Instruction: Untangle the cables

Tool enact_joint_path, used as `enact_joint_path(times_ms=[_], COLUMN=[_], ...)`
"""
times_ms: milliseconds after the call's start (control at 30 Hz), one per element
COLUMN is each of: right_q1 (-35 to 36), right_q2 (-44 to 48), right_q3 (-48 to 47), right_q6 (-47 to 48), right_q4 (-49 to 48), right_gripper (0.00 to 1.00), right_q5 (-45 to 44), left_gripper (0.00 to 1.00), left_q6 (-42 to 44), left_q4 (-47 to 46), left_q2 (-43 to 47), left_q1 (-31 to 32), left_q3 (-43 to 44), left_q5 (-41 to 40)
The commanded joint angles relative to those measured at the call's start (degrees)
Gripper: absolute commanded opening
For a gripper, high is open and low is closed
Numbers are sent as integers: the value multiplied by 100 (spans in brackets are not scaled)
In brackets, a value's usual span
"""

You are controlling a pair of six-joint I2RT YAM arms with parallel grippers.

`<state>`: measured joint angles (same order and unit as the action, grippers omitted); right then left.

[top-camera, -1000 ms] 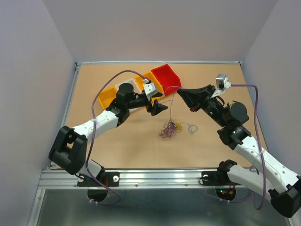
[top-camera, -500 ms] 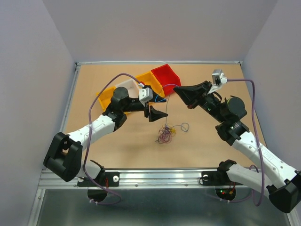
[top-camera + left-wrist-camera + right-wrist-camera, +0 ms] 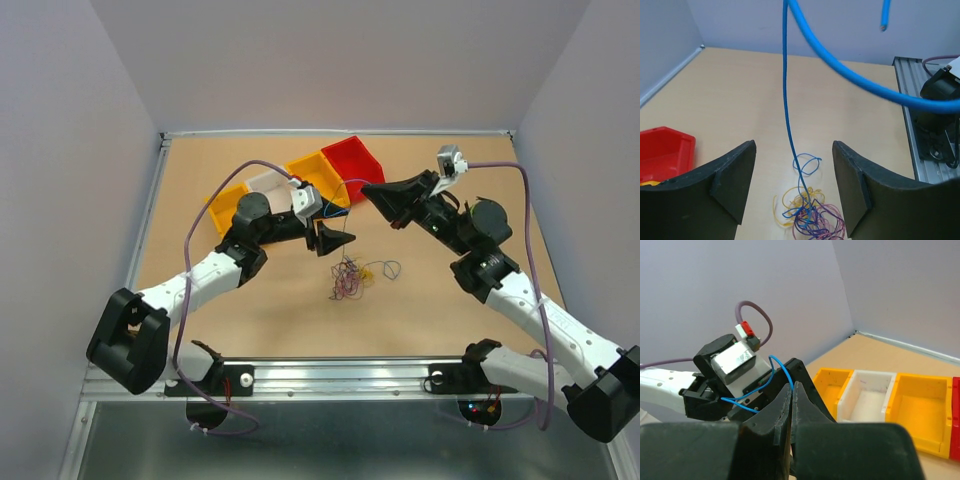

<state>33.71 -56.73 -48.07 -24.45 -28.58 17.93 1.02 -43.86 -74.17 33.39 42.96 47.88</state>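
One blue wire (image 3: 786,100) hangs from the clamped right jaws — pull on it and the clump (image 3: 348,280) may lift whole. Left jaws gape, empty.

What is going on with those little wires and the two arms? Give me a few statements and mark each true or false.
1. The right gripper is shut on a blue wire. True.
2. The blue wire runs from that gripper down into the clump of wires. True.
3. The left gripper is clamped on the clump of wires. False: it is open above the clump, and the blue wire passes between its fingers.
4. A white bin stands between two yellow bins. True.
5. The clump of wires lies inside the white bin. False: it lies on the table, apart from the bins.
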Motion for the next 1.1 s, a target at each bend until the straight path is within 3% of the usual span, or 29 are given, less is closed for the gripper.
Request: enact_joint_path(times_ms=[0,33,133,233,267,300,333,367,733,1067], right_q1=[-14,-5,-14,-14,-5,-14,-5,-14,-14,65], right_q2=[-66,-66,-110,-110,-102,-93,-93,-110,-1225,-2473], right_q3=[-440,-440,-335,-124,94,262,411,726,1924,1872], right_q6=[-43,-51,-8,229,421,493,563,694,1082,801], right_q4=[-464,-491,-535,-535,-526,-543,-639,-701,-2211,-3496], right_gripper=[1,1,1,11,34,48,70,75,77,67], right_q5=[149,149,184,263,298,290,255,202,781,1239], left_gripper=[64,53,0,0,0,0,0,0,0,0], left_q6=[-75,-75,-58,-58,-49,-66,-84,-75,-576,-1024], left_q4=[-114,-88,17,166,263,307,342,404,606,598], left_q2=[-185,-211,-273,-221,-142,-98,-45,60,236,8], left_q1=[54,63,80,80,80,80,80,80,80,106], left_q3=[335,362,467,573,599,634,687,705,1065,1557], left_q5=[64,64,55,90,134,134,152,126,152,275])
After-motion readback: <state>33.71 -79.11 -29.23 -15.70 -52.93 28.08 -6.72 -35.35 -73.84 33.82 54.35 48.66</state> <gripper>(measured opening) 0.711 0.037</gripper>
